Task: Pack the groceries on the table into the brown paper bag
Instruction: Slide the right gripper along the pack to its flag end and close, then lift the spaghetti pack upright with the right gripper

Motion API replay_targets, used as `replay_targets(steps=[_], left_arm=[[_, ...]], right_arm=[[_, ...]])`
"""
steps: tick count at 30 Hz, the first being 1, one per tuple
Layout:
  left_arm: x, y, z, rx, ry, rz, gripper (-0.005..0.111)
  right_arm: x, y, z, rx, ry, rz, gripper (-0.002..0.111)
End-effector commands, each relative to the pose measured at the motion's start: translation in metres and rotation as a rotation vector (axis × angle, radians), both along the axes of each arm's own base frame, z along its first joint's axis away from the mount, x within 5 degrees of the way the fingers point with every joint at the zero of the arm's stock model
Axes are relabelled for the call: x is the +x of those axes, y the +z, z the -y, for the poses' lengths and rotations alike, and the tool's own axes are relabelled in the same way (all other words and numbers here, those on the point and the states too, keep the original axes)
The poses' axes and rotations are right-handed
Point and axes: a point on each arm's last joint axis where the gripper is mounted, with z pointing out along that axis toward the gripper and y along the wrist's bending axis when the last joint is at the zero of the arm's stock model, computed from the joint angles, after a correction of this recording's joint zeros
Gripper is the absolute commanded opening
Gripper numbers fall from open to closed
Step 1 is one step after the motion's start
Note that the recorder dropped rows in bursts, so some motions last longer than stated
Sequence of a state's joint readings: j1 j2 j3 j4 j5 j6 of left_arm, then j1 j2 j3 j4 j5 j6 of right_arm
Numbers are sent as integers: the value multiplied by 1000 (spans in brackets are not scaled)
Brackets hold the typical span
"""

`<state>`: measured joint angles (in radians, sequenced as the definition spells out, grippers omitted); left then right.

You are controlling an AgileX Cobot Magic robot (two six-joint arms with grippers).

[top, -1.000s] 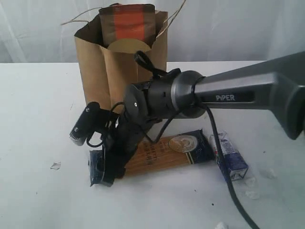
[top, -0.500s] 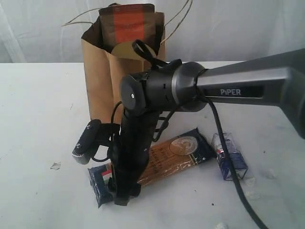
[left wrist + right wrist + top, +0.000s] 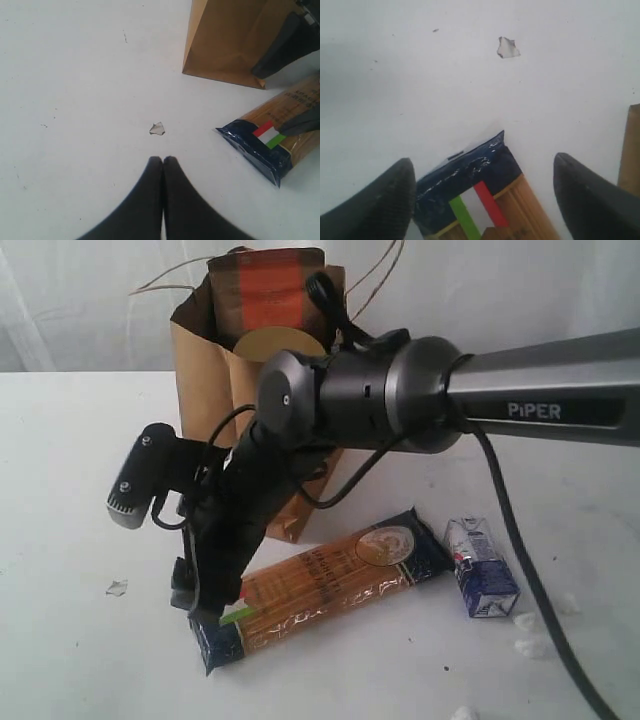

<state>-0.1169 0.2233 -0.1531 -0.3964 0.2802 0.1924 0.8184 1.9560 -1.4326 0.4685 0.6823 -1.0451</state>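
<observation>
- Risk at the left end: the blue-ended spaghetti packet (image 3: pixel 330 585) lies flat on the worktop (image 3: pixel 70 490). Jaws closing from above could skid over the slick film or pinch only the crimped blue end. The long packet would then droop or slip out on the lift.
- Risk at the brown paper bag (image 3: pixel 200 370): it stands just behind the packet and already holds the brown pouch with orange label (image 3: pixel 268 290). A long packet swung in at a slant could catch the rim or tip the light bag over.
- Risk on the right: the small blue-white carton (image 3: pixel 482 570) lies just beside the packet's far end and could be knocked if the packet pivots.
- The left pincer (image 3: pixel 162 161) hangs over bare worktop near a white crumb (image 3: pixel 157 129), its fingers pressed together with nothing between them.
- The right pincer (image 3: pixel 482 162) reaches across to the left, spread wide and straddling the packet's blue end. It has hold of nothing, and I cannot tell whether a finger touches the film.
</observation>
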Motion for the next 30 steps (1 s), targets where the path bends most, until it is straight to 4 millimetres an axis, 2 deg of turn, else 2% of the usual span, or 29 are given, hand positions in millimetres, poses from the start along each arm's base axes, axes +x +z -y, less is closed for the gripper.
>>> replay_targets(steps=[1, 3, 8, 11, 15, 19, 21, 30], left_arm=[[-1, -1, 1, -11, -6, -2, 0], [-1, -1, 1, -11, -6, -2, 0], [-1, -1, 1, -11, -6, -2, 0], [-1, -1, 1, -11, -6, -2, 0], [-1, -1, 1, -11, -6, -2, 0], [-1, -1, 1, -11, -6, -2, 0], [-1, -1, 1, -11, -6, -2, 0], [-1, -1, 1, -11, -6, -2, 0]], right_arm=[[-5, 4, 1, -1, -3, -54, 81], [-7, 3, 2, -17, 9, -76, 88], [-10, 2, 4, -31, -51, -150, 88], [-11, -3, 6, -83, -11, -139, 88], [-1, -27, 15, -289, 171, 33, 88], [4, -58, 16, -386, 218, 28, 88], [6, -65, 16, -406, 228, 37, 88], [14, -64, 11, -362, 217, 136, 88]])
